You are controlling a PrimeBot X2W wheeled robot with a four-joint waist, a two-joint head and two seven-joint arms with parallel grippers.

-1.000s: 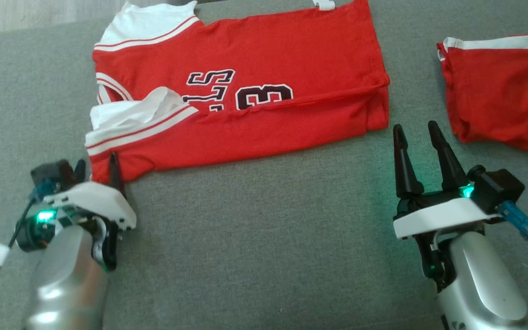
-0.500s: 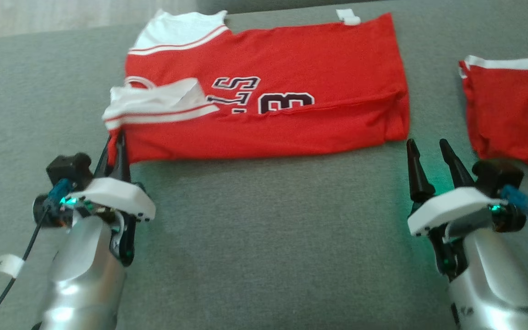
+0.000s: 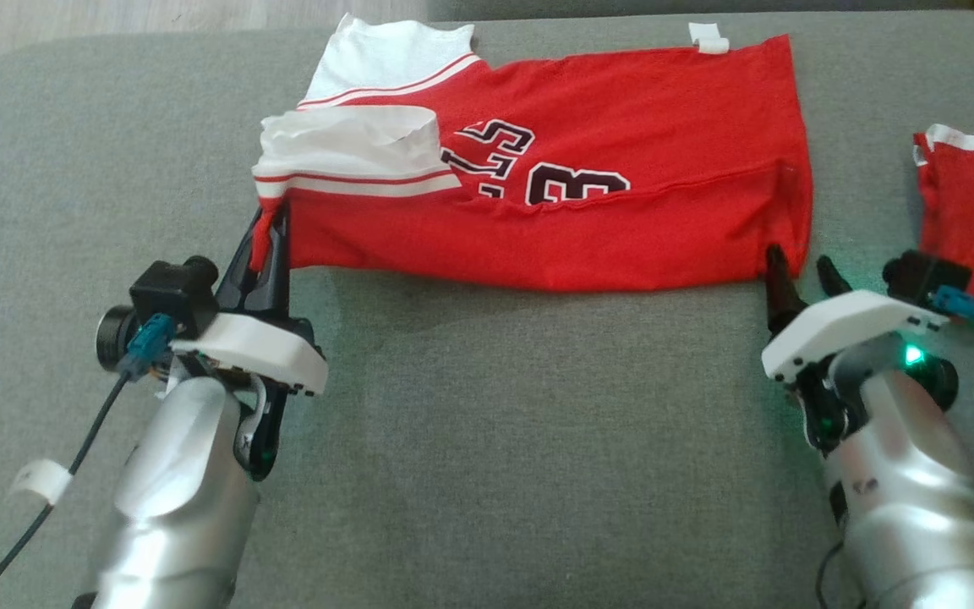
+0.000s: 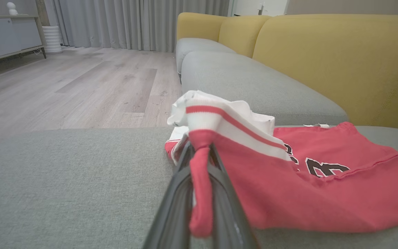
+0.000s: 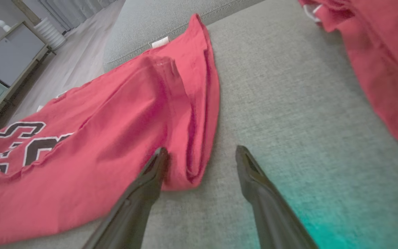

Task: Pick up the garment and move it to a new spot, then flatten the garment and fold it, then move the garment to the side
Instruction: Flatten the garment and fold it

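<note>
The garment (image 3: 588, 228) is a red jersey with white striped sleeves and dark numbers, spread across the grey sofa seat (image 3: 495, 440). My left gripper (image 3: 271, 228) is shut on the garment's near left corner, just below the white sleeve; the left wrist view shows the red cloth (image 4: 200, 193) pinched between the fingers (image 4: 171, 211). My right gripper (image 3: 800, 266) stands open at the garment's near right corner. In the right wrist view its left finger (image 5: 150, 176) touches the folded hem (image 5: 185, 173), and the other finger lies on bare cushion.
A second red garment with white trim (image 3: 973, 228) lies at the far right of the seat. Yellow sofa backs (image 4: 323, 58) rise behind the cushions. Wooden floor (image 4: 64, 90) and a grey cabinet (image 4: 2, 38) lie beyond the seat's left end.
My left gripper closed on the garment's near left corner and lifted it slightly. My right gripper moved down to the near right corner. The camera view shifted too.
</note>
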